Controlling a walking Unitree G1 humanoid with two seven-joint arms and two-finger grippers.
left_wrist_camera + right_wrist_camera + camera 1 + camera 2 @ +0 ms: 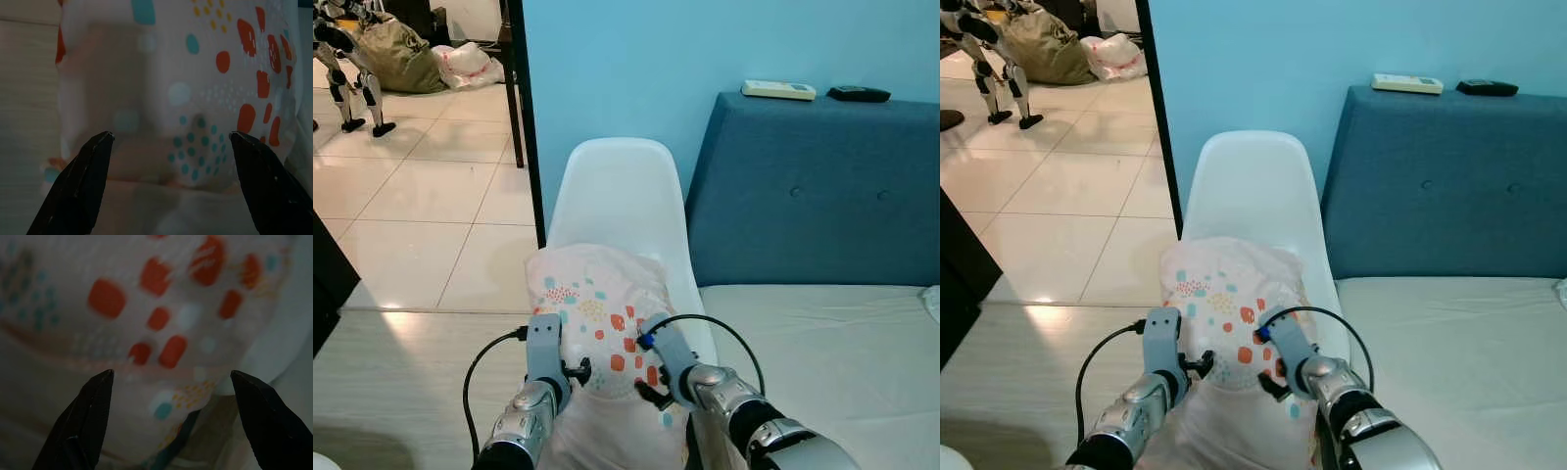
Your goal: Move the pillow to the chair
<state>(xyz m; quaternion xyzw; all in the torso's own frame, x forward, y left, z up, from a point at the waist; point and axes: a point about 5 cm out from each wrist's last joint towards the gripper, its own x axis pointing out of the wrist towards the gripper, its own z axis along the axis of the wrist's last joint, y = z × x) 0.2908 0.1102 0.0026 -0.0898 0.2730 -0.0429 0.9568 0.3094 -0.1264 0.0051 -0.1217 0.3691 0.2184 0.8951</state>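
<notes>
By the blue wall, white chair under pillow, left end effector and right end effector both spread wide

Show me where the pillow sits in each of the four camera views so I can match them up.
Left eye view: the pillow lies low in the middle, on the white chair.
Right eye view: low in the middle, on the same chair.
Left wrist view: the patterned fabric spans the picture beyond the open fingers.
Right wrist view: the orange-spotted fabric lies close ahead of the open fingers.
Shared landmark: the pillow's orange blotches.
</notes>
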